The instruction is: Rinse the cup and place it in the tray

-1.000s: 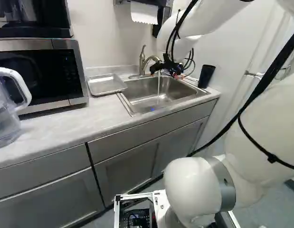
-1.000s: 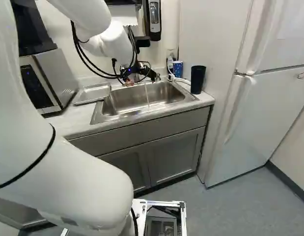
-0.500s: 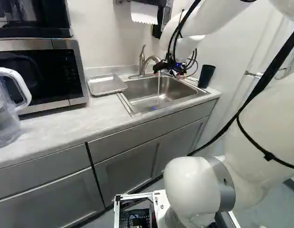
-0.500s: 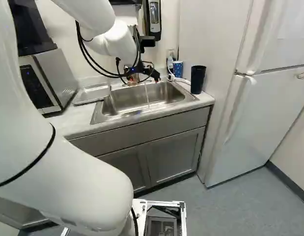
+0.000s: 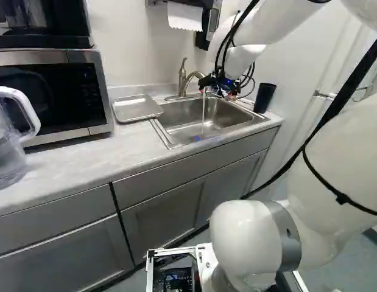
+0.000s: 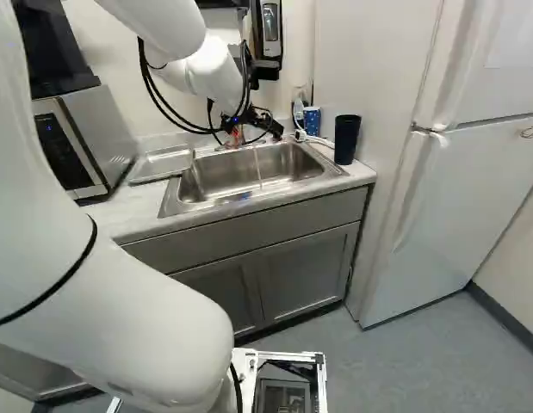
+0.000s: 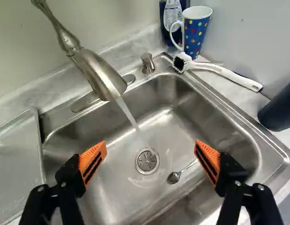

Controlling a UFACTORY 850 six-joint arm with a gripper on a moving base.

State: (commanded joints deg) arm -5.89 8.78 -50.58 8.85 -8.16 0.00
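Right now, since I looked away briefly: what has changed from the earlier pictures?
The arm's wrist, open jaws with it, has shifted slightly right in both base views. Water still runs from the faucet; the metal tray, spotted mug and black tumbler stayed put.

white rounded arm | black cables | black pincer | slotted orange pads
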